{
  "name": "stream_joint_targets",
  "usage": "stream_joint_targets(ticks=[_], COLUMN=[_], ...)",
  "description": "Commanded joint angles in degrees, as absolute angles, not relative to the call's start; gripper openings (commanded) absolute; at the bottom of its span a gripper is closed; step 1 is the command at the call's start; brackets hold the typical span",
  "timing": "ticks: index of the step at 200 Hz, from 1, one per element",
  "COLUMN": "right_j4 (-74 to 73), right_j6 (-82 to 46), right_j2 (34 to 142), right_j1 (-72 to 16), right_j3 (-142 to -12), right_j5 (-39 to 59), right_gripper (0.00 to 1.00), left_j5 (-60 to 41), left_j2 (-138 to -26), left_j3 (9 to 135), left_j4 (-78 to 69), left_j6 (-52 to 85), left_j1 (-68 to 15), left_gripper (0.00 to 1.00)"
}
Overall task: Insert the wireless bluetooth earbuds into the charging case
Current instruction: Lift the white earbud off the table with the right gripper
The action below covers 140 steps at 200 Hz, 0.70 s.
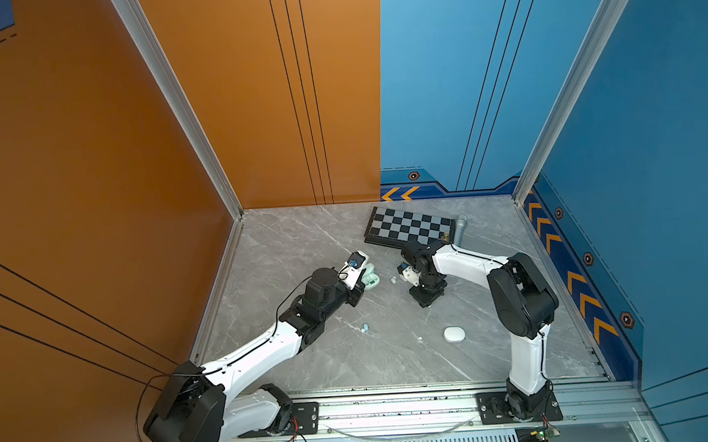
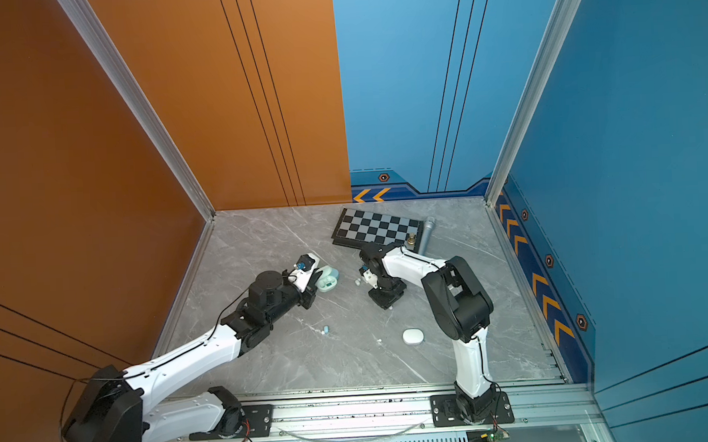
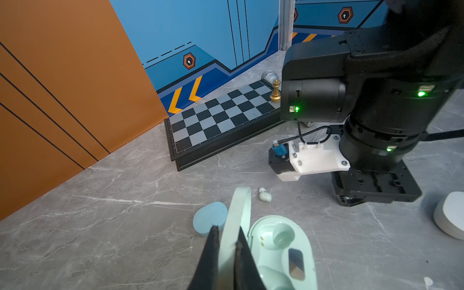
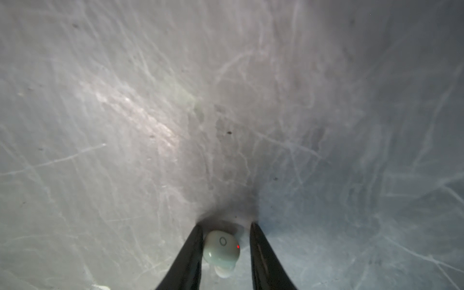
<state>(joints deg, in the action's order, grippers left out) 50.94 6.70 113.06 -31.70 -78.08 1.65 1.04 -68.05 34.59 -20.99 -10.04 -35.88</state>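
Observation:
A mint-green charging case (image 3: 283, 251) lies open on the grey table, its two wells empty. My left gripper (image 3: 227, 229) is shut on its raised lid (image 3: 239, 208); both top views show them near the centre (image 1: 372, 277). My right gripper (image 4: 226, 226) points down at the table and is open around a pale mint earbud (image 4: 222, 247) lying there. One finger touches it and a gap shows at the other. Another pale earbud (image 3: 265, 195) lies on the table between the case and the right arm. A light blue earbud (image 1: 365, 327) lies nearer the front.
A closed light blue case (image 3: 209, 218) sits against the mint lid. A closed white case (image 1: 454, 334) lies front right. At the back a chessboard (image 1: 408, 225) lies flat, with a gold chess piece (image 1: 445, 236) on it and a grey microphone (image 1: 459, 229) beside it.

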Motion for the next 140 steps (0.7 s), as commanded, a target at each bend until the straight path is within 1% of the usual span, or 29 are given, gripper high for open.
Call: stream_joint_targets(ticks=[1, 80, 140], right_j4=[51.64, 50.73, 50.64], right_j6=[4.76, 3.08, 1.94], right_j2=[114.3, 114.19, 112.78], right_j1=[-30.98, -29.91, -29.54], right_j3=[-79.18, -80.26, -78.16], right_j5=[-0.88, -1.94, 1.04], right_gripper=[0.34, 0.36, 0.36], left_j5=[1.89, 2.04, 2.09], left_j2=[-67.93, -68.03, -68.11], left_j3=[34.78, 34.78, 34.79], left_j4=[-20.6, -20.61, -20.63], left_j6=[-9.23, -8.98, -8.96], left_j1=[-35.42, -35.51, -35.5], left_gripper=[0.0, 0.0, 0.0])
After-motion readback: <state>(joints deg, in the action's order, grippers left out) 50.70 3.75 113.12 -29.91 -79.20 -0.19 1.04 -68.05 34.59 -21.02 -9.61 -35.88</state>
